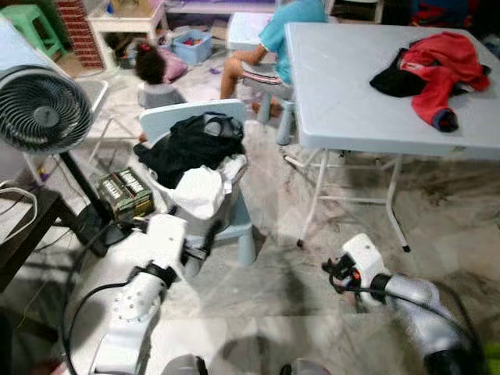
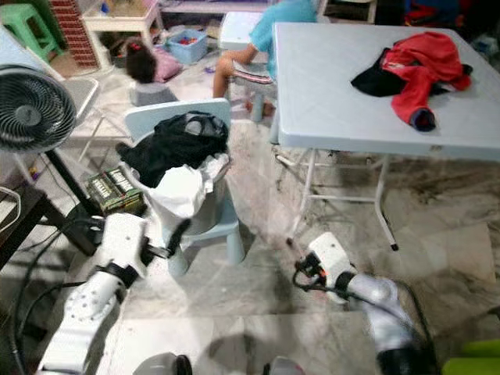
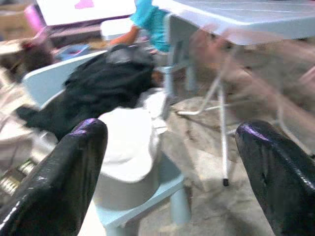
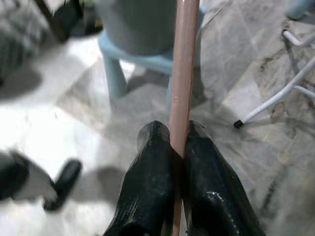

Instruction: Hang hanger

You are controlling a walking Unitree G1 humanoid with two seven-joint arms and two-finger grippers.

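The right tool [image 4: 178,142] is gripping tight a pink hanger bar [image 4: 183,73]; the left tool [image 3: 172,162] is standing wide open, holding nothing.

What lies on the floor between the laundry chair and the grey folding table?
Nothing lies there: bare marble floor separates the chair from the table, seen in the left eye view.

Left arm [image 1: 133,305]: yours, white, raised and reaching forward, wrist bent inward. Left hand [image 3: 172,162]: fingers [image 3: 69,167] spread wide apart, nothing between them.

Right arm [image 1: 406,301]: yours, held low, forearm angled inward. Right hand [image 4: 178,142]: two black fingers [image 4: 152,167] pressed together, clamping a thin pinkish rod [image 4: 183,64] that runs straight out beyond the fingertips.
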